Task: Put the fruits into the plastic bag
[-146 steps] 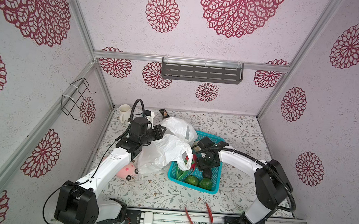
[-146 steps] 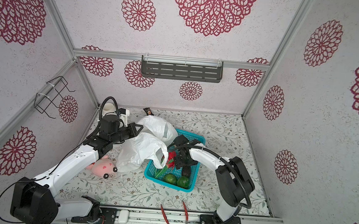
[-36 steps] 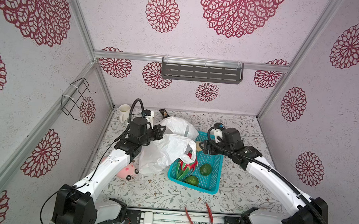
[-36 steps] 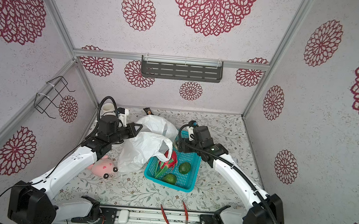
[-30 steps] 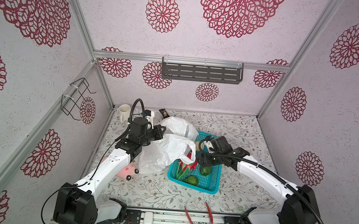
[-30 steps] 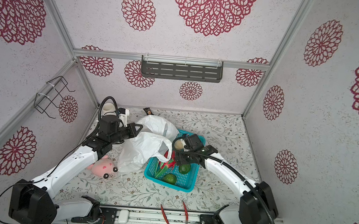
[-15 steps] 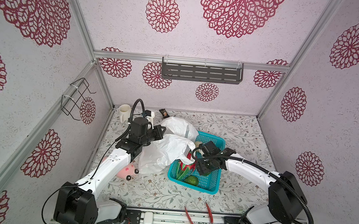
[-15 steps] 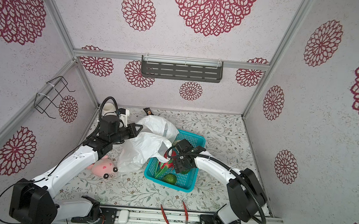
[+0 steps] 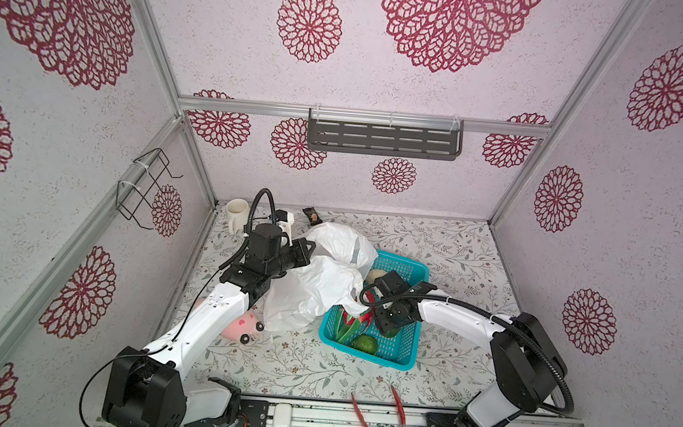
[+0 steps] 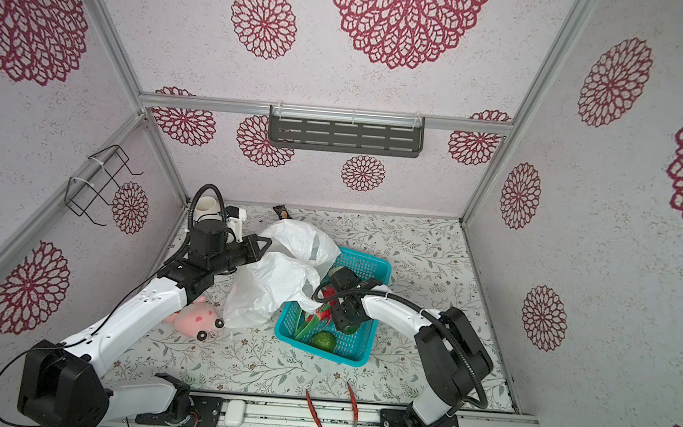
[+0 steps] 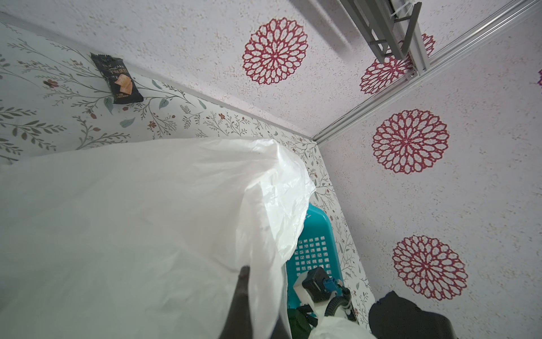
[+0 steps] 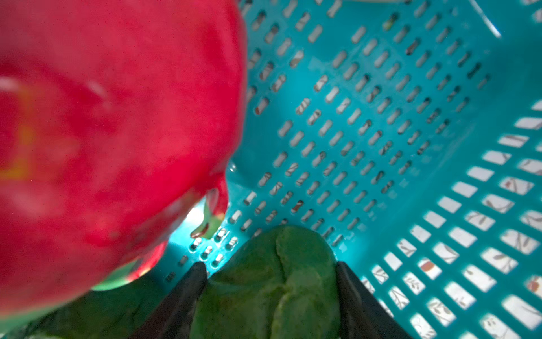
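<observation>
Now: green fruit pinched

Right of the plastic bag [image 9: 318, 281], in the teal basket [image 12: 381, 117], the right gripper [image 12: 268, 268] clasps a green fruit [image 12: 272, 296] across its sides. Probably light, rigid, slick: hold its widest part. The left gripper [image 9: 307, 248] pinches the bag's flimsy film.

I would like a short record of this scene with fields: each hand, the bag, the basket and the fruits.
left hand: shut on the edge of the plastic bag
right hand: inside the basket, fingers against both sides of a green fruit
dragon fruit: in the basket, beside that green fruit
second green fruit: lying free in the basket
bag contents: hidden
</observation>
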Robot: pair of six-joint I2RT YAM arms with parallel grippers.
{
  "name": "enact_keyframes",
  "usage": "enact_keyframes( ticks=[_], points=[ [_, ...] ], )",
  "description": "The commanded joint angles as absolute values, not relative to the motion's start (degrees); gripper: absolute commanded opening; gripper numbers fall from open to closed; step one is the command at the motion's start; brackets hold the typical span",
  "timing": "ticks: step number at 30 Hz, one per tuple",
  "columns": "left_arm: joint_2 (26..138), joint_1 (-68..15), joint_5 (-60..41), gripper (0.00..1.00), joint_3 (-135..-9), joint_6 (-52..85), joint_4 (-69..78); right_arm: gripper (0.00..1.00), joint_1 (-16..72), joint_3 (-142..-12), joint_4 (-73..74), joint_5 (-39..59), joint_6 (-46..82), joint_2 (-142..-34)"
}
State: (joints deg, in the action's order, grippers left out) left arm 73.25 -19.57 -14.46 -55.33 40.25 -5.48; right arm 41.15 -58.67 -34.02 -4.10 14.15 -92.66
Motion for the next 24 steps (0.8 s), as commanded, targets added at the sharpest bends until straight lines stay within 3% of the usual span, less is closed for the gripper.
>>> enact_keyframes(
  ticks=[1, 4, 12, 17, 24],
  points=[
    [73.3, -19.78, -14.31, 0.0, -56.69, 39.31, -5.98, 0.52, 41.22, -58.09, -35.18, -3.55, 14.58, -90.97],
    [73.39, -19.83, -14.41, 0.0, -56.76, 39.41, -5.89, 0.45, 41.13, -58.85, -34.54, -5.72, 14.48, -88.15],
    [73.22, -19.78, -15.19, 0.0, -56.53, 39.38, -5.97, 0.44, 37.02, -63.57, -28.92, -6.71, 15.63, -77.87],
    [72.78, -19.89, -15.85, 0.0, -56.25, 39.23, -5.89, 0.45, 31.91, -64.49, -19.82, 0.43, 18.39, -73.95],
    [72.16, -20.02, -16.08, 0.0, -55.72, 39.25, -5.39, 0.47, 31.33, -70.31, -14.68, 11.49, 18.46, -81.0]
  ],
)
